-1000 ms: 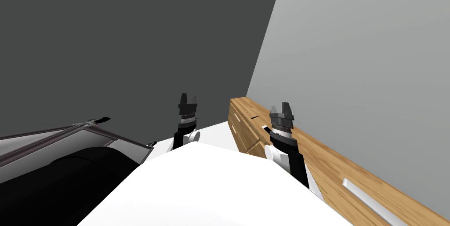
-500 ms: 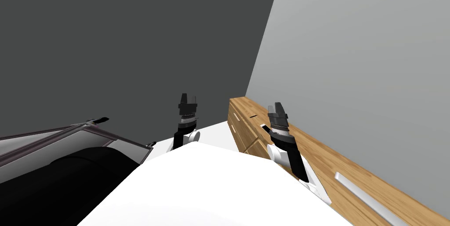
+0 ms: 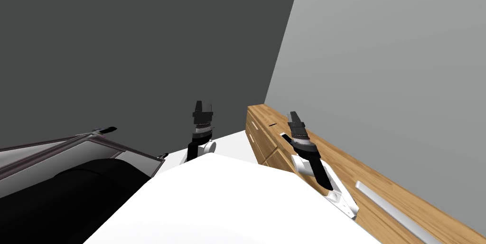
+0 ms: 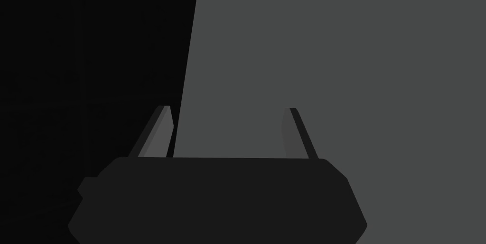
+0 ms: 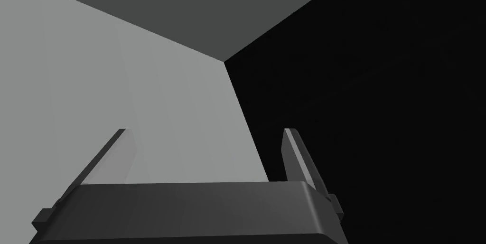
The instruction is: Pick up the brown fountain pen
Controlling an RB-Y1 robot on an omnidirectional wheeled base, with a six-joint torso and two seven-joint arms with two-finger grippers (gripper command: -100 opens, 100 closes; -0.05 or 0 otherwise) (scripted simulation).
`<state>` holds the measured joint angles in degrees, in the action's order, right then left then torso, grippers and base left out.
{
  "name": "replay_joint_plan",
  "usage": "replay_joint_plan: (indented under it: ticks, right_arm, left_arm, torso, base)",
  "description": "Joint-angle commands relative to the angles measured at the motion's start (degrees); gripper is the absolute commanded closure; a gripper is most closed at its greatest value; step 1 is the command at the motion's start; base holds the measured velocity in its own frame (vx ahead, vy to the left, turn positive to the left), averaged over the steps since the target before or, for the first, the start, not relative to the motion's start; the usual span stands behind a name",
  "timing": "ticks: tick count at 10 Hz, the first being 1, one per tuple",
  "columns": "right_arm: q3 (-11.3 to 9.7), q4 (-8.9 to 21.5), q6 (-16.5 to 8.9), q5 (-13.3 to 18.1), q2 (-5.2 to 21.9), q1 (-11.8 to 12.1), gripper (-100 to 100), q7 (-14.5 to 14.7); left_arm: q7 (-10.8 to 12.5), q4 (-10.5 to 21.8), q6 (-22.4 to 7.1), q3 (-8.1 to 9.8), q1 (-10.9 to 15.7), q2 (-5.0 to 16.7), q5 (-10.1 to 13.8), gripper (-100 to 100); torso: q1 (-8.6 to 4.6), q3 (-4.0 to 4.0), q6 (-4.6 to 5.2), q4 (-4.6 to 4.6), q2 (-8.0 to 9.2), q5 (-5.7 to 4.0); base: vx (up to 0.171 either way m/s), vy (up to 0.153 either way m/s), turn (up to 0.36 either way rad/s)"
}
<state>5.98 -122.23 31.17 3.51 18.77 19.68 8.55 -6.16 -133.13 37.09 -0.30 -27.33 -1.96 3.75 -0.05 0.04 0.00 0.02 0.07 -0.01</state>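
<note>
A thin dark sliver (image 3: 273,124), too small to read as a pen for sure, lies on the top of a wooden cabinet (image 3: 332,160) by the light grey wall. My right gripper (image 3: 293,114) is raised just right of that sliver and above the cabinet top. Its fingers stand open and empty in the right wrist view (image 5: 205,132), pointing up at the wall corner. My left gripper (image 3: 203,107) is held up in front of the dark grey wall, away from the cabinet. It is open and empty too (image 4: 228,108).
The cabinet front carries long white handles (image 3: 379,203). A dark bulky piece of furniture with a grey frame (image 3: 95,153) stands to the left. White floor (image 3: 232,142) lies between it and the cabinet.
My right forearm has swung left and turned, so the gripper now shows edge-on, a little closer to the dark sliver. The left arm has not moved.
</note>
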Motion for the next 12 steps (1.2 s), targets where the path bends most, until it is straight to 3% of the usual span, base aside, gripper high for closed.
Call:
replay_joint_plan:
  ticks: [1, 2, 3, 4, 5, 6, 9, 12]
  right_arm:
    - [0.25, 1.11, 0.86, 0.76, 1.95, -0.54, -100, 0.08]
    - [0.56, 3.55, 2.52, 2.52, 4.09, -1.65, -100, 0.4]
    - [0.56, 3.55, 2.52, 2.52, 4.94, -1.65, -100, 0.4]
    - [0.81, 6.01, 4.25, 4.43, 7.09, -2.76, -100, 0.79]
    - [0.81, 6.11, 4.25, 4.43, 7.99, -2.76, -100, 0.79]
    - [1.0, 8.56, 6.04, 6.48, 10.08, -3.86, -100, 1.25]
    - [1.12, 11.55, 7.87, 8.67, 14.24, -4.94, -100, 1.8]
    - [1.09, 16.35, 11.6, 13.41, 19.58, -6.96, -100, 3.15]
  left_arm:
    - [0.0, 0.0, 0.0, 0.0, 0.0, 0.0, 0.0, 0]
    - [0.0, 0.0, 0.0, 0.0, 0.0, 0.0, 0.0, 0]
    - [0.0, 0.0, 0.0, 0.0, 0.0, 0.0, 0.0, 0]
    - [0.0, 0.0, 0.0, 0.0, 0.0, 0.0, 0.0, 0]
    - [0.0, 0.0, 0.0, 0.0, 0.0, 0.0, 0.0, 0]
    - [0.0, 0.0, 0.0, 0.0, 0.0, 0.0, 0.0, 0]
    - [0.0, 0.0, 0.0, 0.0, 0.0, 0.0, 0.0, 0]
    - [0.0, 0.0, 0.0, 0.0, 0.0, 0.0, 0.0, 0]
  torso:
    - [0.0, 0.0, 0.0, 0.0, 0.0, 0.0]
    - [0.01, 0.0, 0.0, 0.0, -0.01, 0.0]
    - [0.0, 0.0, 0.0, 0.0, -0.01, 0.0]
    - [0.01, 0.0, 0.0, 0.0, -0.01, 0.0]
    - [0.0, 0.0, 0.0, 0.0, -0.01, 0.0]
    - [0.02, -0.01, 0.0, 0.0, -0.02, 0.0]
    - [0.02, -0.02, 0.0, 0.0, -0.03, 0.01]
    - [0.05, -0.03, 0.0, -0.01, -0.06, 0.01]
  base:
    - [-0.018, -0.004, -0.008]
    - [-0.02, -0.007, -0.013]
    - [-0.018, -0.006, -0.005]
    - [-0.019, -0.005, -0.008]
    - [-0.015, -0.004, -0.003]
    - [-0.015, -0.003, 0.0]
    - [-0.012, -0.001, 0.004]
    - [-0.006, 0.004, 0.017]
